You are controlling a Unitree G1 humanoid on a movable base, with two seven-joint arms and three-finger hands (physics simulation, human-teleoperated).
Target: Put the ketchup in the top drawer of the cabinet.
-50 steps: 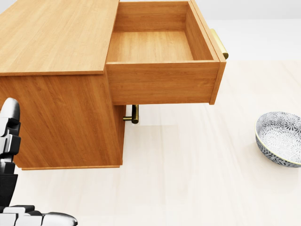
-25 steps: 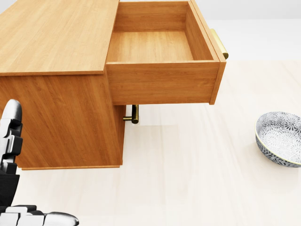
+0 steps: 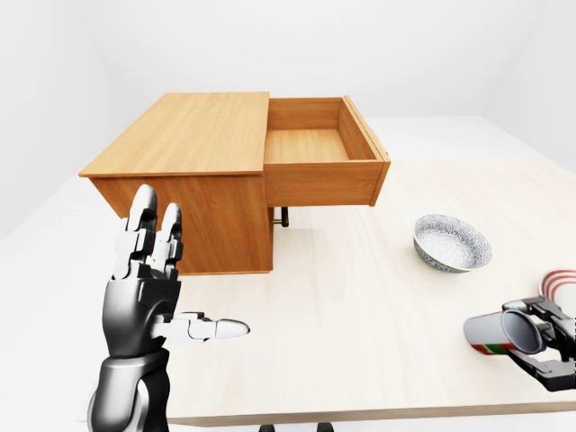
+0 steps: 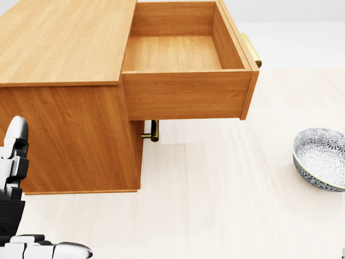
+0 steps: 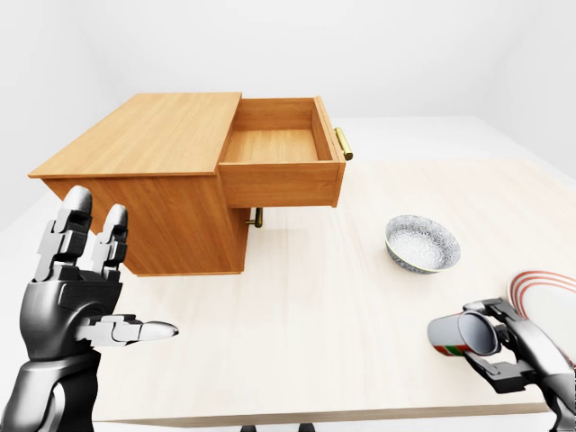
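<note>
The right hand, at the right-eye view's lower right, has its fingers closed round the ketchup, lying sideways. The next move looks like carrying it up-left into the open top drawer of the cabinet. The left hand is spread and empty. A bowl sits near the path.

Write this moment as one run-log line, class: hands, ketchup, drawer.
left hand: open, raised, empty | right hand: shut on ketchup, bottom right | top drawer: open, empty | bowl: on table
</note>
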